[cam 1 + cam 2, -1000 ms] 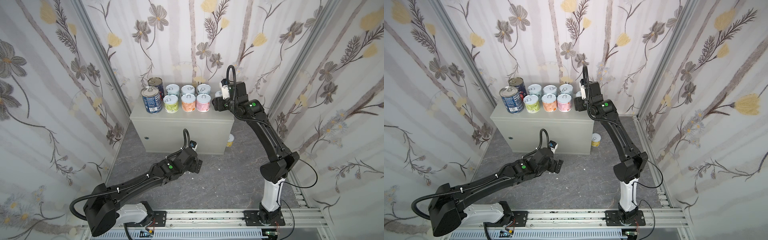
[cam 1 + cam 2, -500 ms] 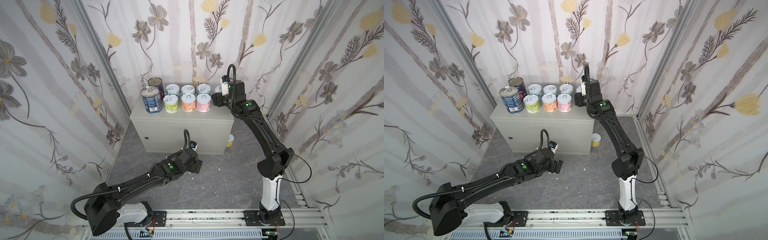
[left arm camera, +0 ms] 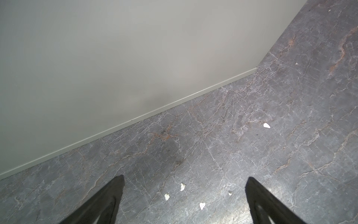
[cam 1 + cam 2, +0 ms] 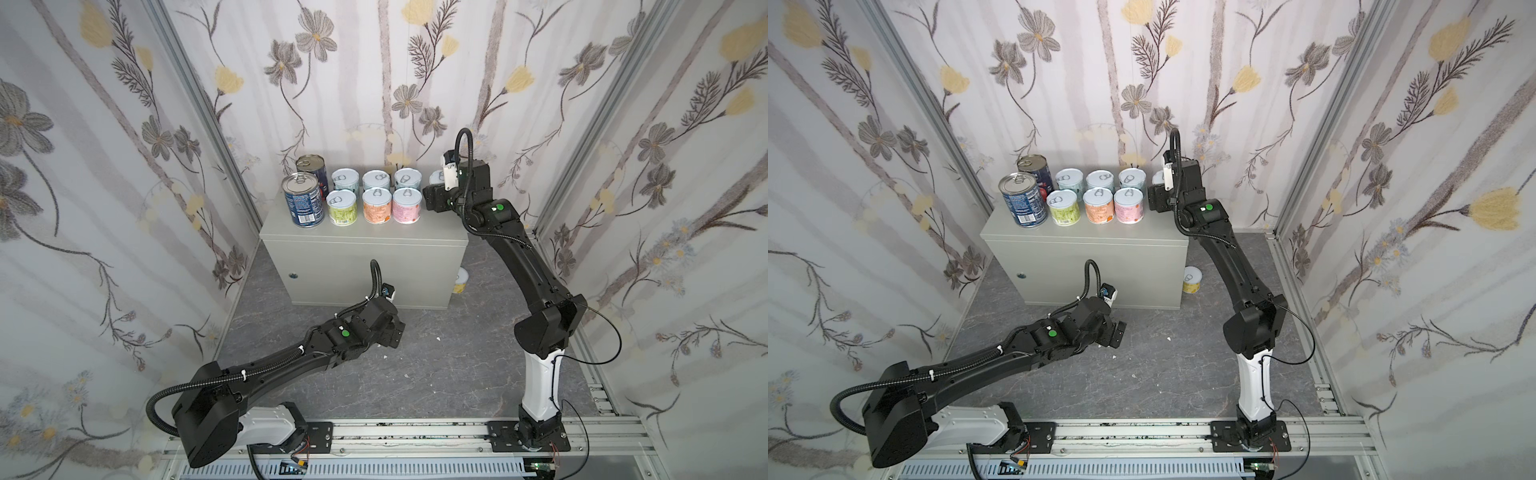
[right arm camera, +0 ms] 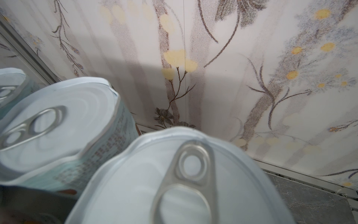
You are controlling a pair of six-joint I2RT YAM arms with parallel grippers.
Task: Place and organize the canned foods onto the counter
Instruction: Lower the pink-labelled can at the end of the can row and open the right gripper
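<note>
Counter (image 4: 361, 257): light grey rectangular metal box with a flat top and a small round lock (image 4: 294, 275) on its front face. It carries nine upright cylindrical tins. At its left end stand two tall dark-blue cans (image 4: 302, 203), one behind the other, with bare metal tops. Beside them are six short cans (image 4: 377, 205) in two rows of three. All have pale pull-tab lids; the front-row labels are green, orange and pink, the back-row labels pale teal. A seventh short can (image 4: 435, 178) stands at the rear right, half hidden behind the right gripper (image 4: 434, 194). The right wrist view shows its lid (image 5: 184, 184) close below the camera, just beside the neighbouring teal can (image 5: 58, 124). No fingers show there, so I cannot tell whether the gripper holds the can or has let go. A yellow-labelled can (image 4: 460, 281) stands on the floor (image 3: 232, 135), just beside the counter's right end. The left gripper (image 3: 184, 180) hangs over the floor near the counter's base, fingers (image 3: 116, 190) spread wide and empty. Compared with one second ago, the right wrist sits slightly nearer the back wall, while the left arm has shifted slightly to the right and the other cans are unmoved. The floor is grey and marble-veined, with white flecks (image 3: 266, 125).
</note>
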